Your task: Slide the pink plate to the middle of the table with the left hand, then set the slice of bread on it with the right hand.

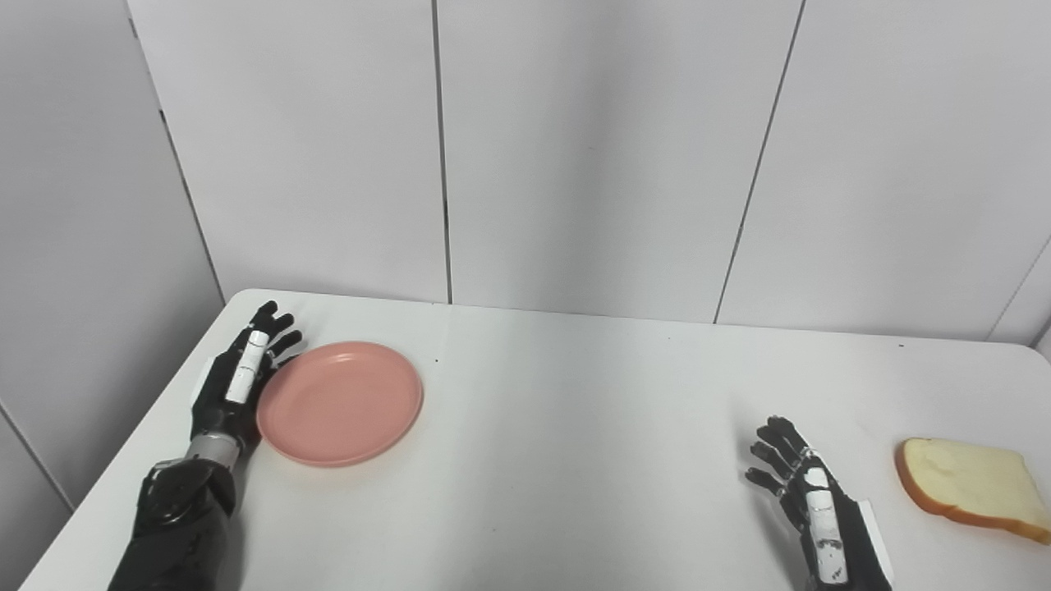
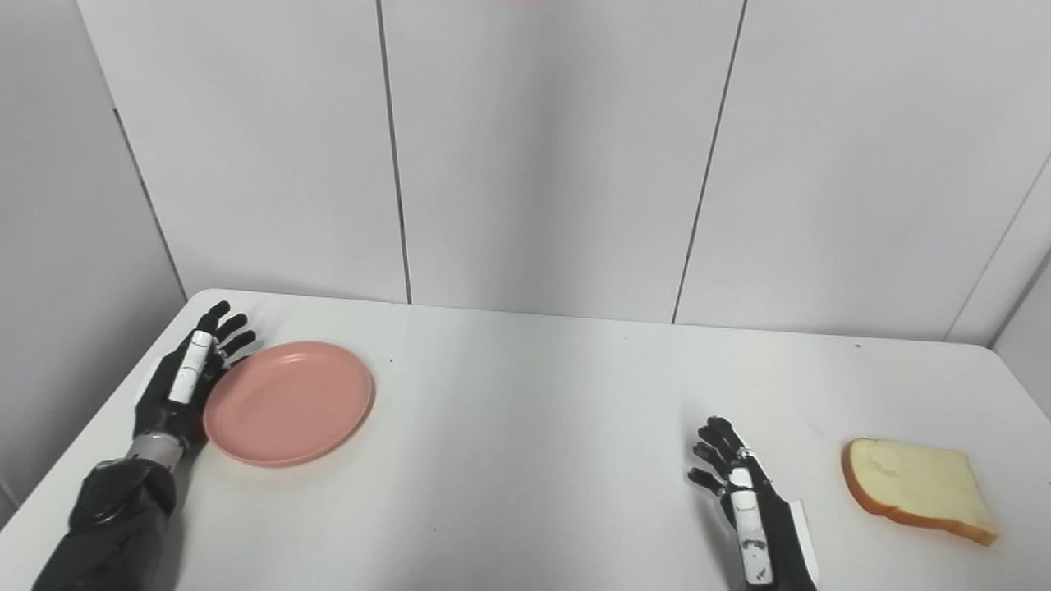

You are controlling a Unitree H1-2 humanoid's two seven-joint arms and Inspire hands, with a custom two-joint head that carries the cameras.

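The pink plate (image 1: pixel 341 402) lies flat on the left part of the white table (image 1: pixel 575 410). My left hand (image 1: pixel 238 377) stands edge-on against the plate's left rim, open, fingers stretched toward the wall and nothing held. A slice of bread (image 1: pixel 973 488) with a tan crust lies flat near the table's right edge. At the bottom right my right hand (image 1: pixel 809 501) rests open on the table, a short way left of the bread and not touching it.
Grey wall panels (image 1: pixel 608 156) rise right behind the table's far edge. The table's left edge runs close beside my left arm (image 1: pixel 176 517). A wide stretch of bare tabletop lies between plate and right hand.
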